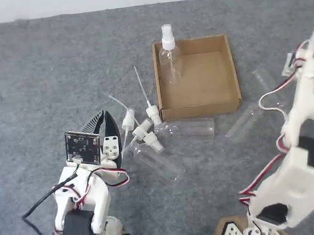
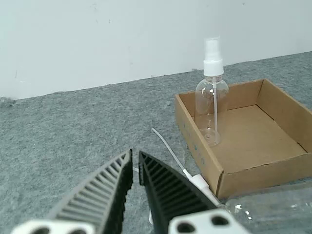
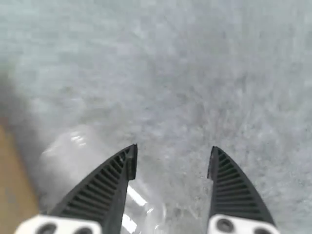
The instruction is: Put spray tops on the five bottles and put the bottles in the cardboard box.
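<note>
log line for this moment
capped bottle upright in cardboard box | left gripper shut, empty | right gripper open over lying bottle | spray tops loose

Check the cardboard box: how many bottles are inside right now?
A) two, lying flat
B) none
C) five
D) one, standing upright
D: a single bottle with its spray top on stands upright in a corner of the cardboard box.
</note>
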Controlling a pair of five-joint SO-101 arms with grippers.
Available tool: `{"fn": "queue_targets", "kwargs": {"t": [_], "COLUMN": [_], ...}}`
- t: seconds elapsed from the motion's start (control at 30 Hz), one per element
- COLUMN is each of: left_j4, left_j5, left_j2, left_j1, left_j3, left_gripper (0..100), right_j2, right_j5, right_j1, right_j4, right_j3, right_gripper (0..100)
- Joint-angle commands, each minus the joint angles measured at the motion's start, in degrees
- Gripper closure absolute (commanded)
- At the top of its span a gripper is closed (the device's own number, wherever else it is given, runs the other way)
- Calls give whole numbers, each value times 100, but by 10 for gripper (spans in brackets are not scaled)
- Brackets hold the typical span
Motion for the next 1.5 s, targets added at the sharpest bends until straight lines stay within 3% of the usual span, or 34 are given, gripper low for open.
{"fn": "queue_targets", "kwargs": {"t": [0.0,0.27,0.67,1.0,1.17,1.47], "left_j4": [-9,-9,-9,-9,-9,-9], "left_j5": [53,53,53,53,53,53], "left_j2": [9,9,9,9,9,9], "left_j1": [26,26,26,26,26,26], "left_j3": [-40,-40,-40,-40,-40,-40], "left_gripper": [989,989,989,989,989,989], "right_j2": [-1059,-866,295,673,673,558], "right_j5": [897,2901,3059,3068,3112,4466], "right_j1": [-505,-954,-488,-66,286,778], "right_j4": [690,1007,66,-4,-4,611], "right_j3": [0,527,642,677,747,695], "right_gripper": [800,799,800,805,886,947]}}
